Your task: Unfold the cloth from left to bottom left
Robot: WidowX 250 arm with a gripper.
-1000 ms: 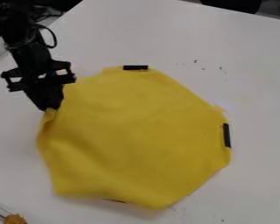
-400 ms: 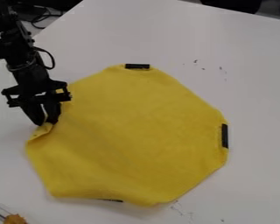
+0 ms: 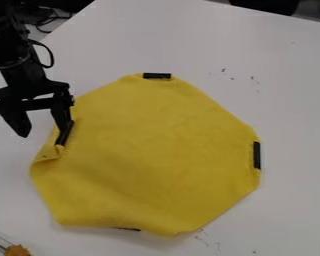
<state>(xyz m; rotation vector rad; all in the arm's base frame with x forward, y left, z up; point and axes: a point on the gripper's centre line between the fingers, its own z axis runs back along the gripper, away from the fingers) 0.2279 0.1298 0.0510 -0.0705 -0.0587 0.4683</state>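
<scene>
My gripper is at the left of the frame, its fingers spread wide with nothing pinched between them. One finger lies along the left edge of the yellow cloth, its tip at or just above a small turned-over fold; the other finger is over the tabletop, beside the cloth. I can't tell whether that first tip presses on the fabric.

The cloth spreads from the left through the middle of the frame, mostly flat, with soft ripples toward its lower left. I judge the opening-out nearly done, and the step in hand to be coming clear of that left edge. To do it well, I should rise straight up before going sideways, so the inner finger doesn't snag the fold and drag it back over.

If I take the fold again, I'd want a finger on each side of the lip, low, with a shallow pinch of the top layer, then a slow, flat pull toward the lower left. Too deep a bite could bunch the soft fabric or skew the whole cloth.
</scene>
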